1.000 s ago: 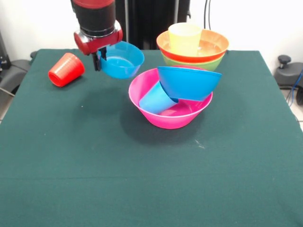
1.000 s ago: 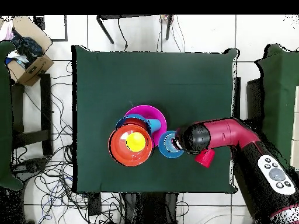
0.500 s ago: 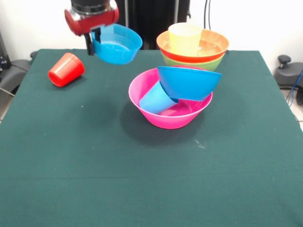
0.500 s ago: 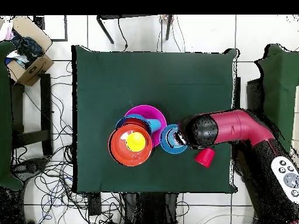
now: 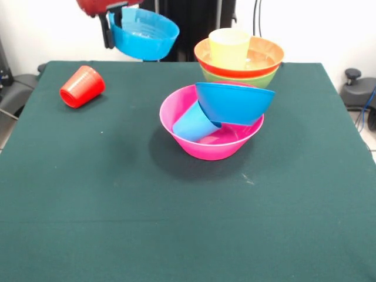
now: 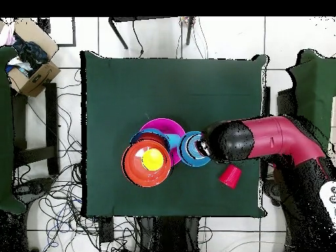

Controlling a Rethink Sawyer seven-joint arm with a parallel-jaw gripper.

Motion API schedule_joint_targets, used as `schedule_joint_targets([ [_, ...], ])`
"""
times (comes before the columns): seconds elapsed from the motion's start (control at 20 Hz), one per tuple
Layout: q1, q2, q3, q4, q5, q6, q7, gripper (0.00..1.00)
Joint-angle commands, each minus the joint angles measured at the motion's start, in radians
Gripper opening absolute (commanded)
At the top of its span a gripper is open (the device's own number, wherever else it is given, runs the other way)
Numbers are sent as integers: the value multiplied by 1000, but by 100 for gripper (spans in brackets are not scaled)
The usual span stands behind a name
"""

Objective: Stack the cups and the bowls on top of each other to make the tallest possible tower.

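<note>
My gripper (image 5: 111,26) is shut on the rim of a small blue bowl (image 5: 144,34) and holds it high above the table's far left; the bowl also shows in the overhead view (image 6: 192,149) beside the arm's head. The large pink bowl (image 5: 210,144) stands mid-table with a large blue bowl (image 5: 235,103) tilted in it and a light blue cup (image 5: 194,122) lying in it. Behind it a pile of green (image 5: 258,78), red and orange bowls (image 5: 264,54) holds the yellow cup (image 5: 229,47). The red cup (image 5: 82,86) lies on its side at the left.
The dark green cloth table (image 5: 176,223) has its edges in view on all sides. In the overhead view a cardboard box (image 6: 29,46) sits off the table's top left corner, with cables on the floor around.
The gripper has risen with the small blue bowl, from lower down above the table to near the picture's top. In the overhead view the bowl has drifted slightly toward the pink bowl.
</note>
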Motion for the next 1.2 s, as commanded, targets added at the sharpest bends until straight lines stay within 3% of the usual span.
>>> schedule_joint_targets([
  [0.05, 21, -51, 106, 63, 76, 98, -235, 0],
  [0.4, 75, -40, 105, 104, 101, 36, -105, 0],
  [1.2, 85, -24, 145, 120, 185, 22, -87, 0],
])
